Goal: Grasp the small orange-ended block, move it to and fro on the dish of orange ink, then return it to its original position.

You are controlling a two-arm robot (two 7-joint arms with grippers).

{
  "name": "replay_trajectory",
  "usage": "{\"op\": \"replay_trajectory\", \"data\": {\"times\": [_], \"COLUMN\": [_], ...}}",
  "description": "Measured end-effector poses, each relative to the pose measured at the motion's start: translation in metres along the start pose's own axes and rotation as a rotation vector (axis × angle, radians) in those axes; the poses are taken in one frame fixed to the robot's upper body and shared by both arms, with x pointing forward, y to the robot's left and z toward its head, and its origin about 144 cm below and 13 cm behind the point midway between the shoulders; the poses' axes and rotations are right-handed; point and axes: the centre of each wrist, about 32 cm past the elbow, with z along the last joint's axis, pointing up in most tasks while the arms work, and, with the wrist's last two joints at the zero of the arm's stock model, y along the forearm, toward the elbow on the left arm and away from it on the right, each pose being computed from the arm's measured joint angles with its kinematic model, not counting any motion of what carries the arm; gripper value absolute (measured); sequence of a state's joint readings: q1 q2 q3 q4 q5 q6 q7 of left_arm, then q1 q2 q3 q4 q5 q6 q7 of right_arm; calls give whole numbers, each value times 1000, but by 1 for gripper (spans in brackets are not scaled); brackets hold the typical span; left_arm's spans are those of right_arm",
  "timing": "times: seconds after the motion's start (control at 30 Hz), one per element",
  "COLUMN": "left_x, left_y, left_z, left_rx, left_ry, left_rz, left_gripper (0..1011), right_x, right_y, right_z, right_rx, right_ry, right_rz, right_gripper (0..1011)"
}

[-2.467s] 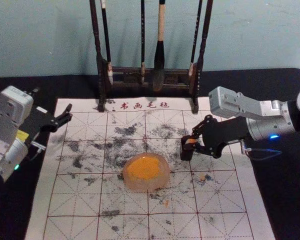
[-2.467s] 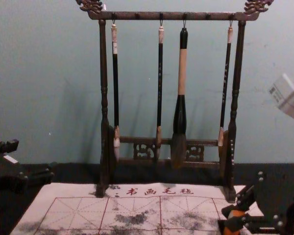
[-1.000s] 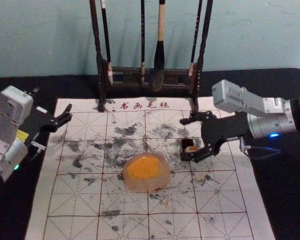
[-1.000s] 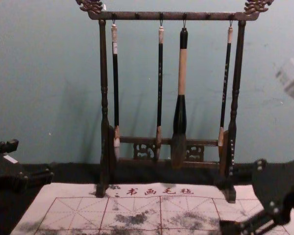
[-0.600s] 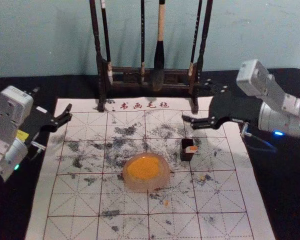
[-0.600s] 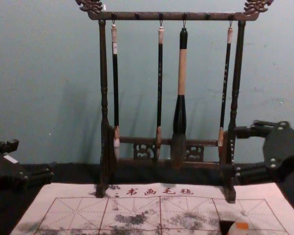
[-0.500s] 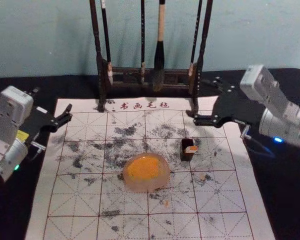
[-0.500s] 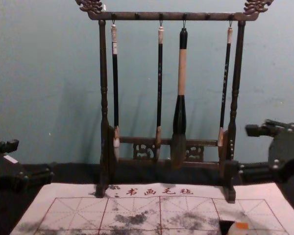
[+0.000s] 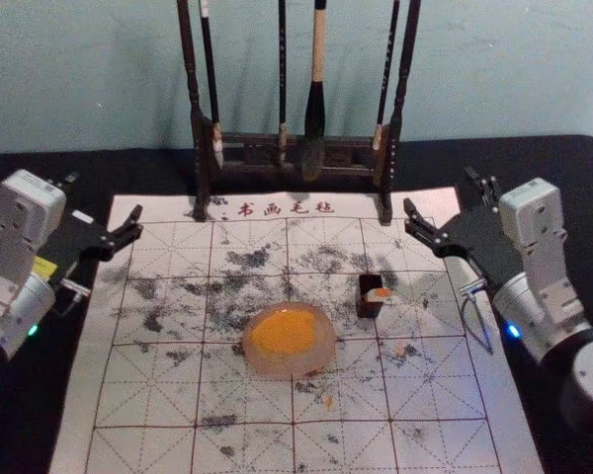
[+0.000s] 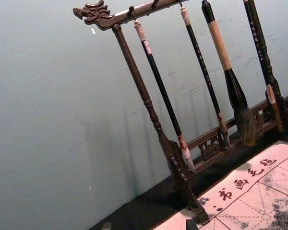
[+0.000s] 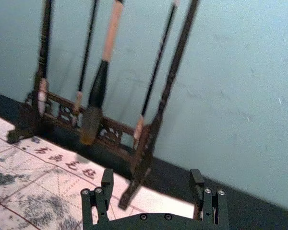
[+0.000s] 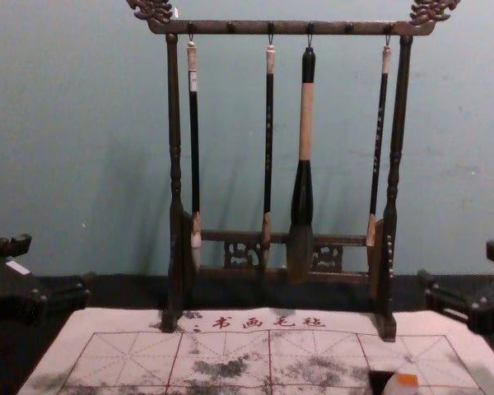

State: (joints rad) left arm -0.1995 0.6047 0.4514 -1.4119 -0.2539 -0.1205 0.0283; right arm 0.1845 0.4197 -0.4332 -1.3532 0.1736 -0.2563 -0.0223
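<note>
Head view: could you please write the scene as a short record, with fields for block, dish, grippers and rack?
block: at the dark box, orange end showing
dish: on the mat, left of the box, holding orange ink
right gripper: open and empty, near the mat's far right corner
left gripper: open and empty, near the mat's far left corner
rack: beyond the mat, four brushes hanging

A blue-green wall (image 9: 99, 79), faintly scuffed and softly shadowed, stands behind my workspace. Before it, my dark carved rack (image 12: 329, 27) stands upright on a black tabletop (image 9: 573, 163), perhaps cloth-covered; the dimness leaves me unsure.
</note>
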Motion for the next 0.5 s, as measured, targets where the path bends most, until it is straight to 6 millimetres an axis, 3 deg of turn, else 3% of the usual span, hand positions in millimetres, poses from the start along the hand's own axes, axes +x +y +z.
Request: {"op": "replay_trajectory", "data": {"times": [0.2, 0.5], "left_x": [0, 0], "left_y": [0, 0], "left_z": [0, 0], "left_rx": [0, 0], "left_ry": [0, 0], "left_rz": [0, 0], "left_gripper": [1001, 1001], "right_x": [-13, -15], "right_y": [-1, -1], "right_z": [-15, -23], "right_rx": [-54, -114], "right_ry": [61, 79], "right_rz": [-59, -64], "right_gripper": [1000, 1000]}}
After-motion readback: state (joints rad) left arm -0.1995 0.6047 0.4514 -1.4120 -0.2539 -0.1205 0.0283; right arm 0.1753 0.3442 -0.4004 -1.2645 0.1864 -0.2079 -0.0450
